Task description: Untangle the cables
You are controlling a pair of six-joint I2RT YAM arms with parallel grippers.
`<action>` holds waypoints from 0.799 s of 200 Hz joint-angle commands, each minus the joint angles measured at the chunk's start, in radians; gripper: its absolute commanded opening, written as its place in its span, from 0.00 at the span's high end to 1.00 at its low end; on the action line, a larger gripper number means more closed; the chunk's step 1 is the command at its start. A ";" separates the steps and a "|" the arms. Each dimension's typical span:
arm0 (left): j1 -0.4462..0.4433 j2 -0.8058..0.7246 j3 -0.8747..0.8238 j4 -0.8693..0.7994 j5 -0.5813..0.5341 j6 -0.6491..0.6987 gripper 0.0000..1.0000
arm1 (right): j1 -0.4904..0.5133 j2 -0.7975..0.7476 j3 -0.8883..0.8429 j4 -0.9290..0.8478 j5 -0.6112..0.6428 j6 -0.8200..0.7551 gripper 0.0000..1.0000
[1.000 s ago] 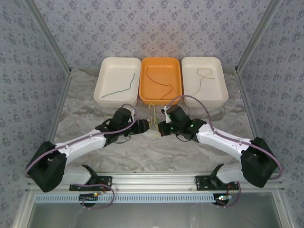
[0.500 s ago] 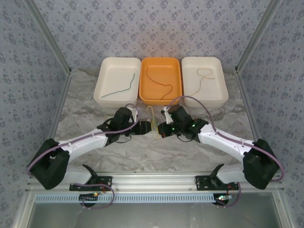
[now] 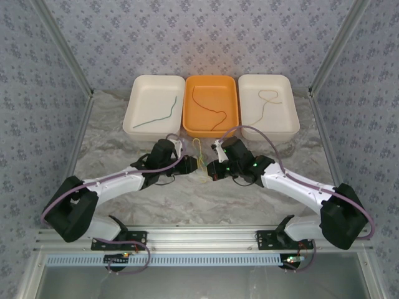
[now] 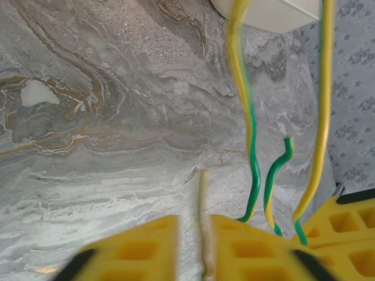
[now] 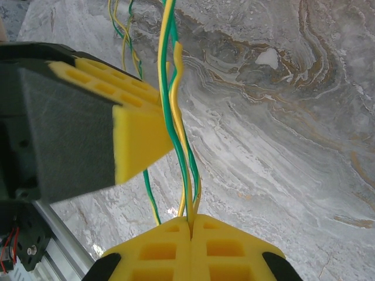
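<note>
The tangle (image 3: 200,156) of yellow-green wire sits at the middle of the top view, just below the orange tray (image 3: 224,90). Its long axis runs up and down the frame, with a loop at the top near that tray's front edge and the lower ends between the two grippers. In the right wrist view its strands (image 5: 176,117) rise from the bottom centre toward the upper left.

The left gripper (image 3: 194,166) comes in from the left. In its wrist view the left gripper (image 4: 198,221) has its fingers nearly together on a pale strand, which seems to belong to the tangle, though blur makes this uncertain. The right gripper (image 3: 209,169) comes in from the right. In its own wrist view the right gripper (image 5: 191,221) has its fingers pressed together on the wires.

Compared with a second ago, both wrists sit at about the same height in the top view and the left arm's shoulder has swung rightward. The tangle has stayed at about the same height too.

Above lie the left tray (image 3: 140,93) with a green cable (image 3: 159,117), the orange tray with a red cable (image 3: 209,106), and the right tray (image 3: 283,118) with a tan cable (image 3: 267,103). All three look unchanged. The left gripper's yellow pad (image 5: 135,129) crowds the left side of the right wrist view, close against the strands. The marbled table (image 3: 112,143) lies beneath.
</note>
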 commanded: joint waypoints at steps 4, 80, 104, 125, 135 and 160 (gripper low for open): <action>0.013 -0.020 0.035 0.004 -0.037 -0.002 1.00 | -0.006 -0.025 -0.008 -0.002 -0.014 -0.008 1.00; 0.226 -0.306 0.172 -0.347 -0.124 0.084 1.00 | -0.017 -0.043 0.017 -0.182 0.070 -0.134 1.00; 0.334 -0.297 0.290 -0.385 -0.081 0.087 1.00 | 0.010 -0.028 0.036 -0.243 0.074 -0.191 1.00; 0.402 -0.241 0.419 -0.386 -0.033 0.079 1.00 | 0.060 -0.003 0.053 -0.277 0.080 -0.230 1.00; 0.418 -0.206 0.478 -0.375 -0.017 0.073 1.00 | 0.089 0.012 0.064 -0.289 0.095 -0.246 1.00; 0.442 -0.110 0.607 -0.315 0.023 0.032 1.00 | 0.162 0.065 0.094 -0.315 0.160 -0.279 1.00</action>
